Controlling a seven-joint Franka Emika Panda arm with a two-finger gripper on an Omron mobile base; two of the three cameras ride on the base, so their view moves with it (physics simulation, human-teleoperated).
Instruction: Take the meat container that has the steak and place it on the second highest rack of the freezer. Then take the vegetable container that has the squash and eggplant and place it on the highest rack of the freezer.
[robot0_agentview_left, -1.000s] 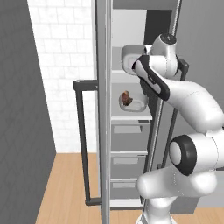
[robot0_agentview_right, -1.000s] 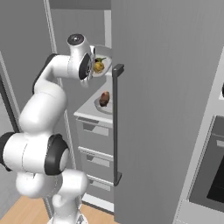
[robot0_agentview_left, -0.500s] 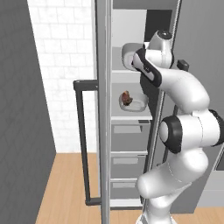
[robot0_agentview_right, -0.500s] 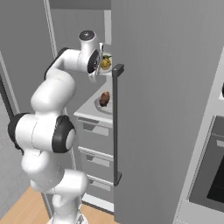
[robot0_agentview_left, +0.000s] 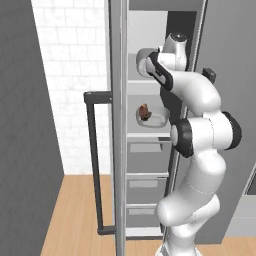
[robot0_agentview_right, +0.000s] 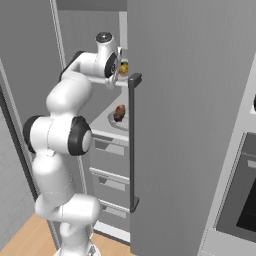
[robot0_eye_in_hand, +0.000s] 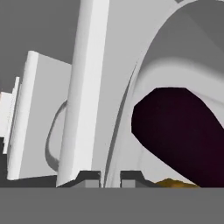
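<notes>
Inside the open freezer (robot0_agentview_left: 150, 30), the claw (robot0_eye_in_hand: 109, 177) is pinching the thin rim of the rigid, probably light vegetable container (robot0_eye_in_hand: 183, 57) at the highest rack (robot0_agentview_left: 142, 87), eggplant (robot0_eye_in_hand: 175, 127) and squash (robot0_eye_in_hand: 175, 183) riding loose inside, likely to roll if tilted.

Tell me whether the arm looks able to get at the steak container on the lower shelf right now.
Probably not yet: its fingers are shut on the vegetable container up at the highest rack; the steak sits unobstructed below.
</notes>
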